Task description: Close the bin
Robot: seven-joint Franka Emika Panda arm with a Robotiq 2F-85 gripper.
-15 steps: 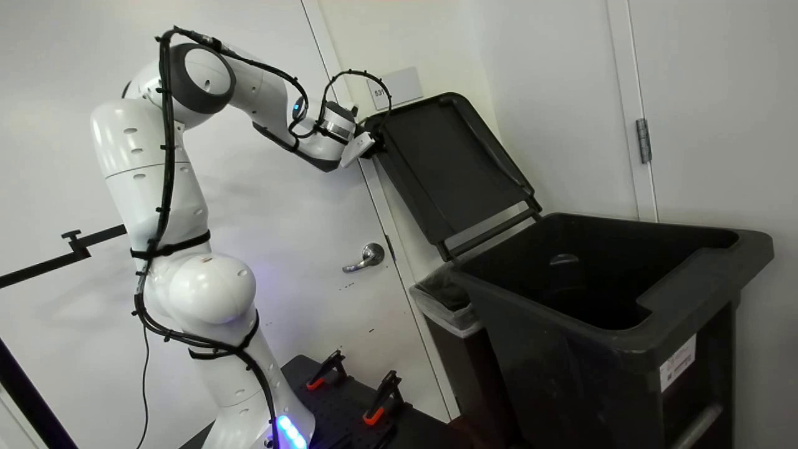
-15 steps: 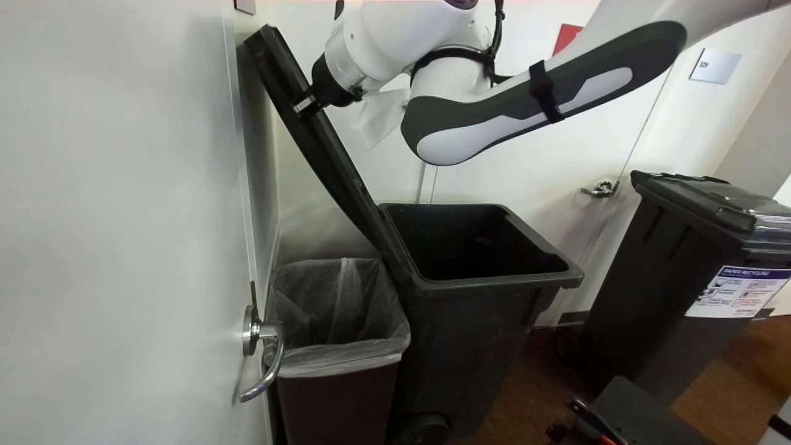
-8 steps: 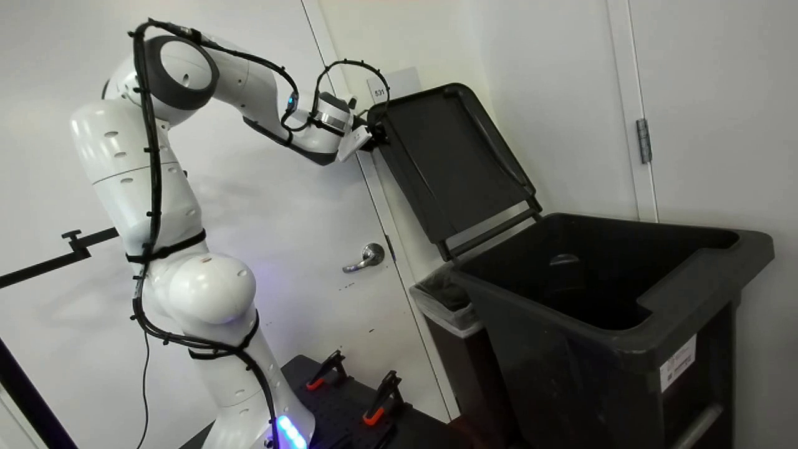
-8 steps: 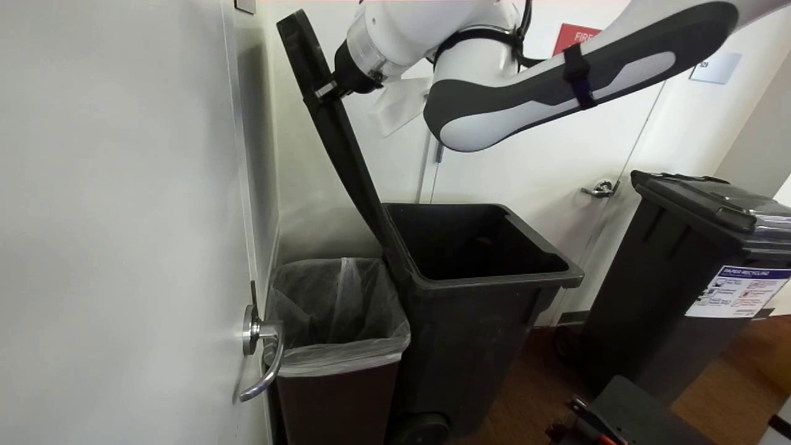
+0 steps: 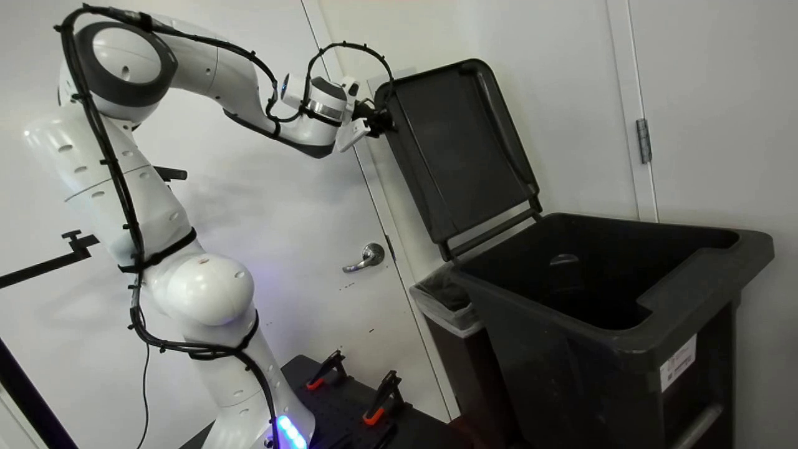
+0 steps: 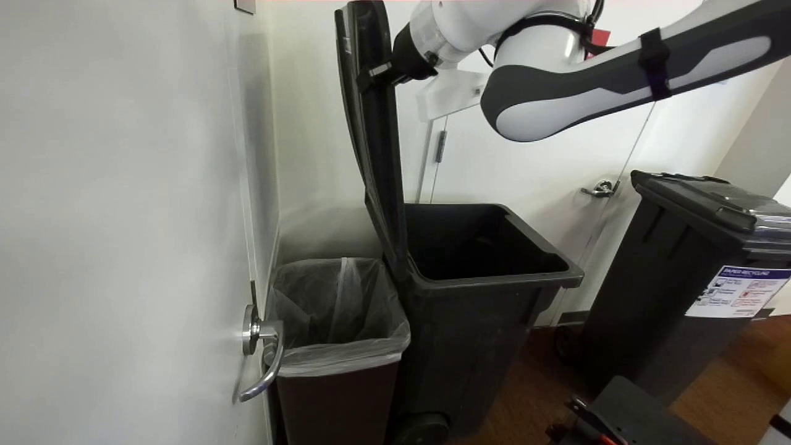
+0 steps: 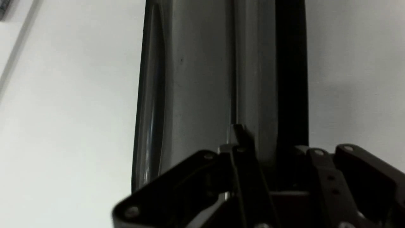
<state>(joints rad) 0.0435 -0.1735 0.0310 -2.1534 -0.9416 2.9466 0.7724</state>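
The bin (image 5: 561,368) is large, dark and boxy, and its top stands open in both exterior views (image 6: 469,346). A white label (image 5: 677,362) sits on its front. Its hinged lid (image 5: 461,149) is raised, nearly upright and leaning slightly back in an exterior view (image 6: 383,130). My gripper (image 5: 381,118) is at the upper side edge of the lid, with its fingers around that edge (image 6: 375,77). In the wrist view the lid (image 7: 202,79) runs up the middle, and the gripper (image 7: 270,145) is closed over its rim. The far fingertip is dark and partly hidden.
A narrow waste basket with a clear liner (image 6: 337,364) stands right beside the bin. A door with a lever handle (image 6: 266,352) is close to it. Another dark bin with a paper recycling label (image 6: 704,247) stands farther off. Clamps (image 5: 383,399) sit on the robot's base table.
The lid has swung up from leaning far back to nearly upright. My gripper has moved up with it, staying at its edge, while the arm's elbow has drawn back. The bin body has not moved.
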